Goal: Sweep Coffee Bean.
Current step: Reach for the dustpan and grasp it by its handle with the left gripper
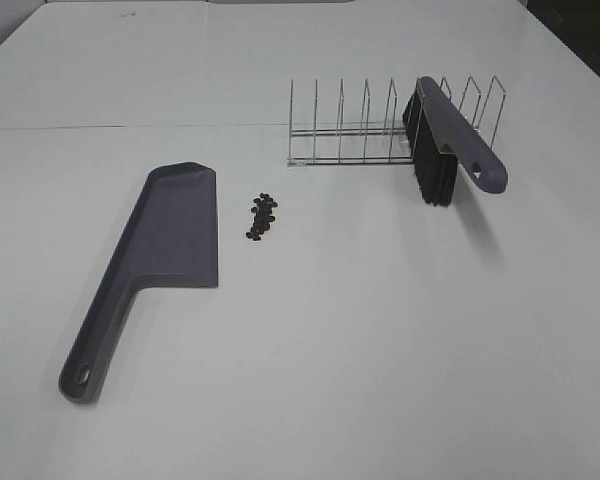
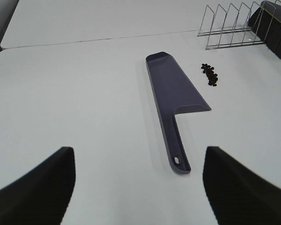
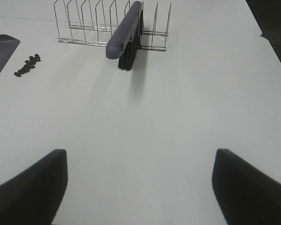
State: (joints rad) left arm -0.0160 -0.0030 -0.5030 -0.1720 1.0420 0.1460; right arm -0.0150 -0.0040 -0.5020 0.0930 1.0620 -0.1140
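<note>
From the high camera I see the coffee bean (image 1: 262, 215) as a loose clump of tiny dark brown-black ovals, drawn out into a short uneven streak on the white table (image 1: 380, 350). Each one is far smaller than anything else out there, and at this size I can't count them reliably. The clump lies just beside the long right edge of the grey-purple dustpan (image 1: 165, 245) without touching it. It is well apart from the wire rack (image 1: 350, 130), which sits farther back. A brush (image 1: 450, 135) with black bristles and a grey-purple handle rests tilted in the rack's right-hand slots. Through the left wrist camera the left gripper (image 2: 138, 178) hangs above the table with its jaws spread wide and nothing between them. The right gripper (image 3: 140, 180) is likewise wide apart and empty.
</note>
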